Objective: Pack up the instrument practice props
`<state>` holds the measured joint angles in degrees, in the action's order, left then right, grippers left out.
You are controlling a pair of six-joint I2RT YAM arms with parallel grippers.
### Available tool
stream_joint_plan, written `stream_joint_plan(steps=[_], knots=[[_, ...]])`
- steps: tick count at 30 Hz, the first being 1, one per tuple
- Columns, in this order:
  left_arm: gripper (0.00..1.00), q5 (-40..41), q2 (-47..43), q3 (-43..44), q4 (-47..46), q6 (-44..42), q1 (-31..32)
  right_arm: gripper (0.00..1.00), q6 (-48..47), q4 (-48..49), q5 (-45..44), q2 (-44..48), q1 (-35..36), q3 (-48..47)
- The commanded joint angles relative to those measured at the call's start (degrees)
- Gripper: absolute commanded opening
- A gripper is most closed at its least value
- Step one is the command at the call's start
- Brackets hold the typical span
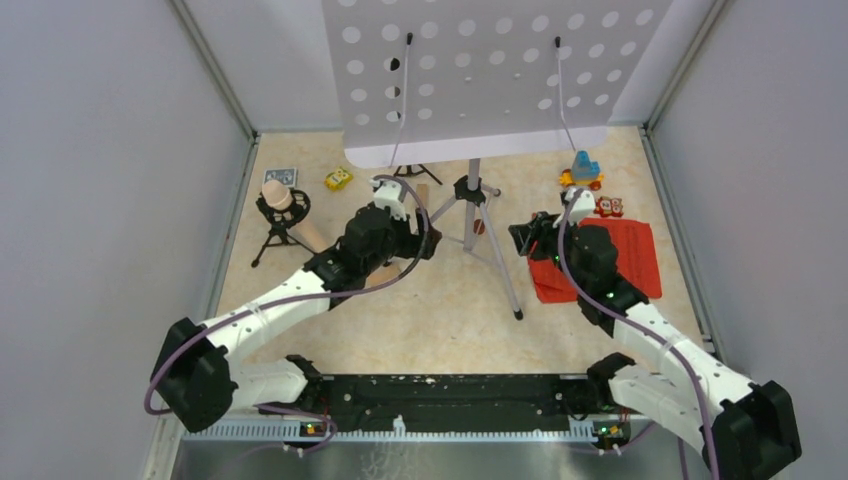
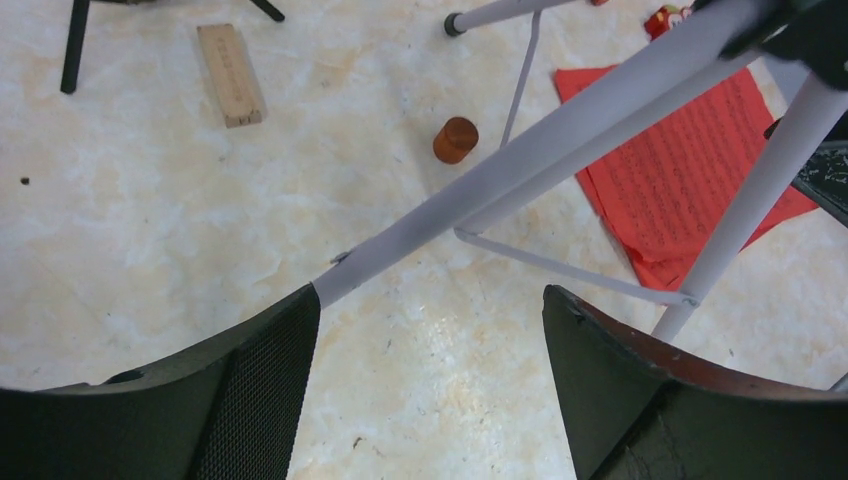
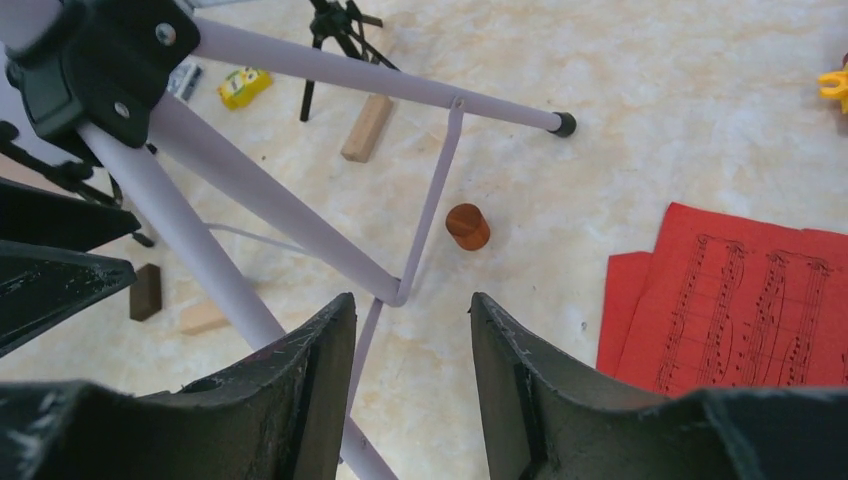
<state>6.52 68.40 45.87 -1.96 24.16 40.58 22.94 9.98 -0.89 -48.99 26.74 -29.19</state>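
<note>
Music stand [image 1: 470, 190] is standing upright mid-surface, with its white desk up at 12 o'clock and the red cloth lying at its 3 o'clock. Both arms crowd the tripod legs [image 1: 497, 255] from 9 and 3, I'd guess to fold them in. Left fingers [image 2: 260, 380] are spread wide, one leg running right up to a fingertip. Right fingers [image 3: 300, 380] are only partly open, a thin brace lined up between them. Nothing pinched yet.

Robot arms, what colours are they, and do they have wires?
Both the left arm and right arm have white tube-like links with chunky black joints. A purplish-grey cable loops along each. The left gripper has wide, curved black fingers with a mesh-like texture; the right gripper's are black too, with scuffed edges.
</note>
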Motion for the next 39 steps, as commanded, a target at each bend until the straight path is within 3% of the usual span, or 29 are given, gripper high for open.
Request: stream_joint_plan(steps=[1,8,19,30,39], knots=[[0.86,-1.7,-1.33,-3.56,-1.78,0.69,0.14,0.46,-4.47,2.69,-7.81,-1.72,4.62,-0.77],[0.83,7.32,3.05,-1.76,-4.2,-0.56,-0.16,0.46,-7.9,8.82,-0.04,-4.5,7.93,1.24],[0.77,1.12,13.49,5.47,-7.63,-5.27,-0.97,0.46,-9.47,9.35,0.09,-4.95,16.23,1.96],[0.71,-0.8,17.74,10.05,-9.23,-9.05,-1.06,0.46,-11.93,4.23,-7.87,-4.46,30.89,0.69],[0.83,-4.79,22.56,15.56,-11.19,-12.99,-1.19,0.46,-10.78,7.73,-14.65,-9.86,40.02,-2.58]])
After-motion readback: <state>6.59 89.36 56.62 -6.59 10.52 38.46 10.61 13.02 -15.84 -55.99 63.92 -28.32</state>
